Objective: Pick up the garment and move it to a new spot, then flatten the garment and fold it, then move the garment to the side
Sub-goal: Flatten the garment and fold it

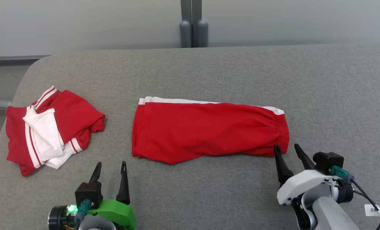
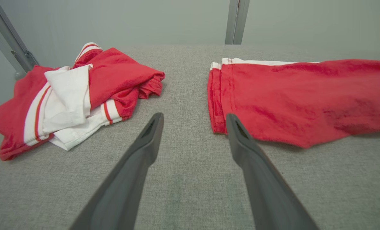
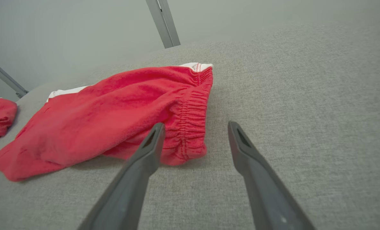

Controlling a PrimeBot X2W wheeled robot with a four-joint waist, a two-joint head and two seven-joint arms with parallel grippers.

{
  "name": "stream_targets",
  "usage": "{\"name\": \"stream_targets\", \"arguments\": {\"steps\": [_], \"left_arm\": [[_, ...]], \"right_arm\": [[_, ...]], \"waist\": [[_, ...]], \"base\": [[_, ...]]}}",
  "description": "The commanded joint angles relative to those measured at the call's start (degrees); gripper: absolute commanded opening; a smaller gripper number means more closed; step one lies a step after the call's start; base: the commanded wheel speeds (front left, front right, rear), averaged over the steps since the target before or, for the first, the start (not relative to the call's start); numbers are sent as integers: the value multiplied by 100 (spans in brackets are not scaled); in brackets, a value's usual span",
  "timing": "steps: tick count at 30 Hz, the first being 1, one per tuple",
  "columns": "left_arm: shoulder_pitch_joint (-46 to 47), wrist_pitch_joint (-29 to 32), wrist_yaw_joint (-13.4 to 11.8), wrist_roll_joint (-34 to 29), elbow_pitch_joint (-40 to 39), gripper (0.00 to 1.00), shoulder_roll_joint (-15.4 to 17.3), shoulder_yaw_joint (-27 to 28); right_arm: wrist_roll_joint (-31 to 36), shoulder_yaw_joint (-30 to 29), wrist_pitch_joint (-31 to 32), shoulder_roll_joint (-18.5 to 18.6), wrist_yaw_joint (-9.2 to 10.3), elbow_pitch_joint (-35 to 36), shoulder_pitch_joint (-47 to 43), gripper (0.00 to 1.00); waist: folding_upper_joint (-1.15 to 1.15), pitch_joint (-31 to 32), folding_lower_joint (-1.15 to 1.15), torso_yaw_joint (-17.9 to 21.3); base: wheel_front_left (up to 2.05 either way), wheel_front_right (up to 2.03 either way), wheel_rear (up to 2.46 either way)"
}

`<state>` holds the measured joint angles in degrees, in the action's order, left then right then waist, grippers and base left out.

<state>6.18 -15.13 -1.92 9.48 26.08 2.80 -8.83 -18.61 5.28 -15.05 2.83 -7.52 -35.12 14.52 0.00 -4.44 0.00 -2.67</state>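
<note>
A red garment point(image 1: 209, 131) with a white side stripe lies folded lengthwise in the middle of the grey table, its elastic waistband to the right. My right gripper point(image 1: 286, 150) stands open just at the waistband's near corner point(image 3: 190, 134), nothing between its fingers. My left gripper point(image 1: 110, 166) is open over bare cloth, a little short of the garment's left hem point(image 2: 217, 102). In the right wrist view the right gripper point(image 3: 194, 127) has its left finger in front of the waistband. The left gripper point(image 2: 193, 119) points between the two garments.
A second red and white garment point(image 1: 49, 127) lies crumpled at the table's left edge, also in the left wrist view point(image 2: 75, 92). The grey padded table point(image 1: 321, 95) has free room on the right and far side. A grey post point(image 1: 193, 25) stands behind the table.
</note>
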Motion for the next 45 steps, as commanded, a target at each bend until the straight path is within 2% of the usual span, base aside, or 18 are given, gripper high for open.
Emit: {"name": "stream_targets", "arguments": {"steps": [1, 15, 16, 17, 18, 19, 34, 39, 45], "left_arm": [[105, 0, 27, -76, 6, 100, 20, 5], [301, 0, 72, -125, 56, 100, 20, 39], [326, -1, 73, -126, 57, 100, 20, 24], [340, 0, 77, -125, 63, 100, 20, 12], [350, 0, 79, -133, 81, 100, 20, -3], [361, -1, 69, -130, 87, 100, 20, -10], [286, 0, 50, -9, 203, 100, 20, -94], [253, 0, 7, 144, 242, 100, 20, -220], [243, 0, -62, 367, 217, 100, 21, -439]], "right_arm": [[-88, -20, -17, 15, 6, -90, 117, 100], [-172, 60, -9, 14, 6, -792, 529, 100], [-202, 85, -3, 11, 6, -838, 527, 93], [-204, 94, -2, 11, 6, -857, 529, 93], [-224, 108, -2, 10, 6, -880, 523, 27], [-258, 105, 0, 10, 7, -893, 523, 0], [-275, -401, -11, 18, 8, -232, 450, 0], [-230, -33, -11, 17, 6, 275, 630, 0], [-340, 837, -11, 15, 5, 686, 893, 0]], "waist": [[0, -182, 0, -176], [0, -610, 0, -349], [0, -627, 0, -350], [0, -640, 0, -347], [0, -654, 0, -341], [0, -663, 0, -333], [0, -503, 0, -124], [0, -420, 0, -148], [0, -367, 0, -446]], "base": [[0, 0, 0], [0, 0, 0], [0, 0, 0], [0, 0, 0], [0, 0, 0], [0, 0, 0], [0, 0, 0], [0, 0, 0], [0, 0, 0]]}}
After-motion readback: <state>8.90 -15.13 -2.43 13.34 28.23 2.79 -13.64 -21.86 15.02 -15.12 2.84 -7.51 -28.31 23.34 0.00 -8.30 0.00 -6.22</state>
